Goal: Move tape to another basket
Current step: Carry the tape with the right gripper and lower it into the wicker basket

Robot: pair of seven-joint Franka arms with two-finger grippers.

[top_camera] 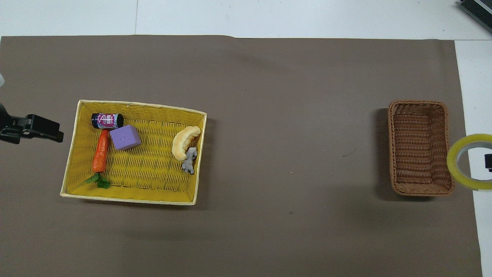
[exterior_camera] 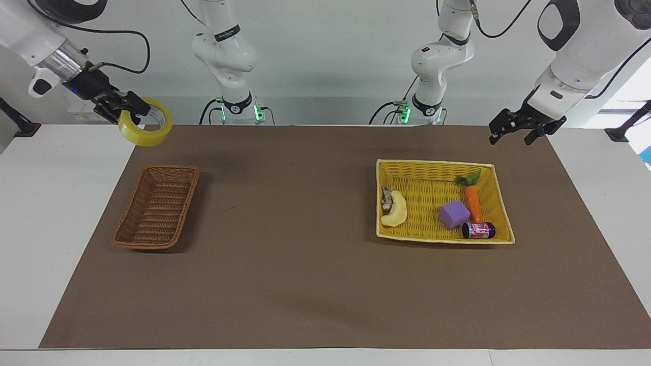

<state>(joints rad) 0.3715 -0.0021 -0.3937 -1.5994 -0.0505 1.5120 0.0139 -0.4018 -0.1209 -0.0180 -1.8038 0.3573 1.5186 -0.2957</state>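
- While I hold the rig at this point, the right gripper [exterior_camera: 133,108] is clenched on the tape [exterior_camera: 146,129], one finger inside the core, the other outside the wall of the roll.
- Tape: held in the air, hole facing roughly sideways and toward the camera in the facing view. Relative to the brown basket [exterior_camera: 156,207], it hangs past the basket's rim toward the right arm's end of the table, over the edge of the mat [exterior_camera: 325,284]; the overhead view shows the roll [top_camera: 469,161] just outside the basket [top_camera: 419,148], not above its opening.
- Relation the next move turns on, as I judge it: the tape must come back toward the table's middle to stand over the basket, then go down. The basket's long axis runs nearer-to-farther from the robots, and the opening is narrow, so I would turn the roll flat or line it along that axis.
- Brown basket: nothing in it.
- Yellow basket [exterior_camera: 437,163], well apart from the brown basket toward the left arm's end: holds a carrot [exterior_camera: 474,202], purple cube [exterior_camera: 453,214], small can [exterior_camera: 478,230], banana [exterior_camera: 396,211] and a small grey figure [exterior_camera: 386,198].
- Left gripper [exterior_camera: 519,130]: released, holding nothing, waiting in the air beside the yellow basket, the farther of the two from the brown basket.
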